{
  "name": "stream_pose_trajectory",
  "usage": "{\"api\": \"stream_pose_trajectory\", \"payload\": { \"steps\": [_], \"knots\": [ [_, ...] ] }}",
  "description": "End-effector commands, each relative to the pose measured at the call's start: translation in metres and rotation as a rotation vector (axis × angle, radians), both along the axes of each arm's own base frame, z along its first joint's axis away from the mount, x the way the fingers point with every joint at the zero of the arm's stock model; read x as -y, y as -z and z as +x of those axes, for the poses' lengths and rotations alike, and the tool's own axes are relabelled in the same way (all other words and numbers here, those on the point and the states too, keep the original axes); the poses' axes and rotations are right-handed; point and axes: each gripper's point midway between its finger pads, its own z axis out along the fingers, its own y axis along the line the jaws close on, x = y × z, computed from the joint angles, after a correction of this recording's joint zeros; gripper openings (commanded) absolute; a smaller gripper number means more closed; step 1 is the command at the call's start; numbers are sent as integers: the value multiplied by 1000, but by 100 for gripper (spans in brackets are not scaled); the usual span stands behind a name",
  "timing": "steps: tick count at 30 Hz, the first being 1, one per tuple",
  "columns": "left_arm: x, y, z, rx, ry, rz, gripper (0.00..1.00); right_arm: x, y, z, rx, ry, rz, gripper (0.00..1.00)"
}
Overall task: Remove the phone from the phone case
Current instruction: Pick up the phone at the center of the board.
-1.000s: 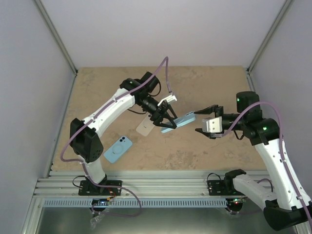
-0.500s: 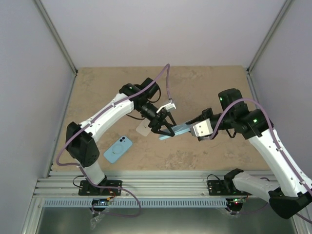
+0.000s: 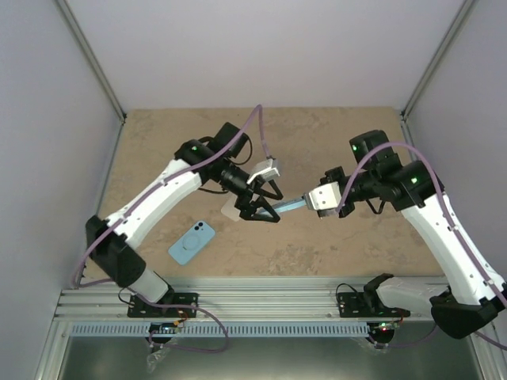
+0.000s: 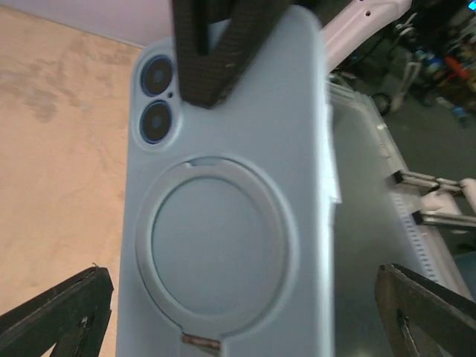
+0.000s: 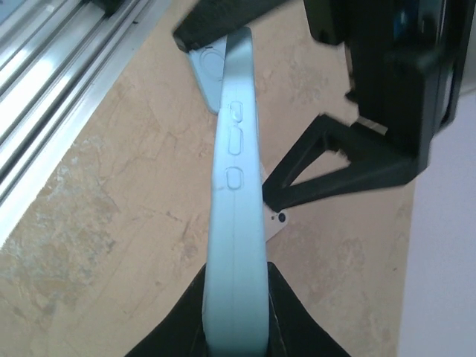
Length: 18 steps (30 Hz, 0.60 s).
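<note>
Cased phone [image 4: 223,186]: aloft, off the table [image 3: 341,142]. Right gripper [image 3: 311,203]: clamped on its end. Left gripper [image 3: 264,207]: spread wide astride it. Step: securing both holds. Next, likely: left pinches rim, peels.

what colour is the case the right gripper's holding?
Light blue phone case, clearest in the left wrist view.

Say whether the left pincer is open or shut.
Open. The left pincer has its fingers wide apart, clear of the blue phone case between them.
</note>
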Motion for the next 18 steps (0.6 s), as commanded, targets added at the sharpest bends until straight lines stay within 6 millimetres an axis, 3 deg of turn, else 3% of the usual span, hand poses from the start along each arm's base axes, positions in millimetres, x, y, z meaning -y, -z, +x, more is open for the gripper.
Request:
{"api": "stream_pose_trajectory", "payload": {
  "steps": [1,5,10,18],
  "knots": [
    [-17,-25,13,213,-125,-27,99,-6,-17,-2,-148,84,60,1],
    [-38,-29,23,314,-234,14,99,-11,-17,-4,-262,116,86,0],
    [-50,-17,15,336,-218,88,99,-23,-20,-5,-449,139,140,1],
    [-46,-1,8,386,-187,177,81,-32,-9,-8,-647,135,143,1]
  ]
}}
